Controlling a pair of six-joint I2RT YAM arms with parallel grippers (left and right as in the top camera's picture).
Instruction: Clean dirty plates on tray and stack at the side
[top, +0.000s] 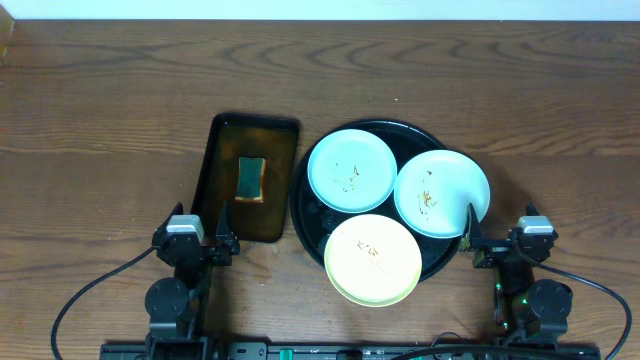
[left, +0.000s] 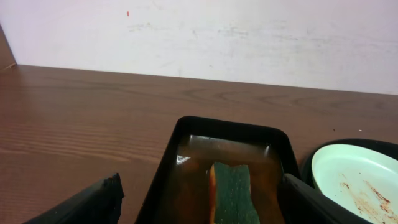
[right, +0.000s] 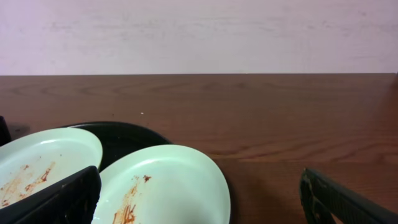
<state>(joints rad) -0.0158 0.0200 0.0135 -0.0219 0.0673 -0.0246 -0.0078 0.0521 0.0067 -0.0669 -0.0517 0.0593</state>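
Three specked plates — all on tray

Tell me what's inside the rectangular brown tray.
A green-topped sponge lies in what looks like brownish water in the brown tray. The floor beneath the sponge is covered.

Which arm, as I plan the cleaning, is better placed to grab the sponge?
Left. The left jaws stand open at the near end of the brown tray holding the sponge; the right jaws are beside the white plate on the black tray, farther.
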